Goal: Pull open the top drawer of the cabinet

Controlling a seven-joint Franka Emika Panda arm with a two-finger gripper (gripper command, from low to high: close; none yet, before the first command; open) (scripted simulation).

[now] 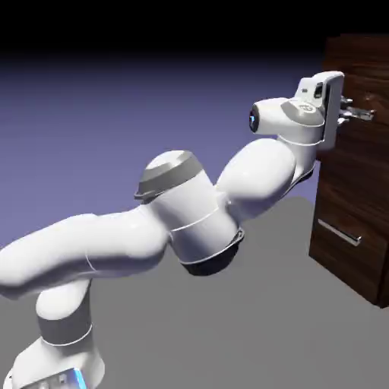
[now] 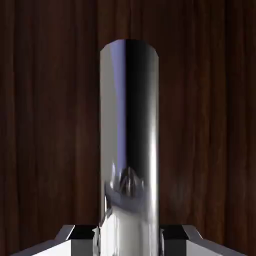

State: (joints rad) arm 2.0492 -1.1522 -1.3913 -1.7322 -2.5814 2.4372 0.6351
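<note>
Exterior view: gripper [image 1: 354, 109] level at upper right, fingers clamped on silver handle [image 1: 363, 114] of top drawer [image 1: 363, 83] of cabinet [image 1: 357, 197]. Lower drawer [image 1: 351, 243] beneath.

Hand view: handle [image 2: 129, 145] pinched between both fingertips [image 2: 75, 235], wood front behind.

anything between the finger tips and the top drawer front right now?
Yes: the silver bar handle sits between the gripper's finger tips, with the top drawer front behind it. The hand view shows this best.
</note>
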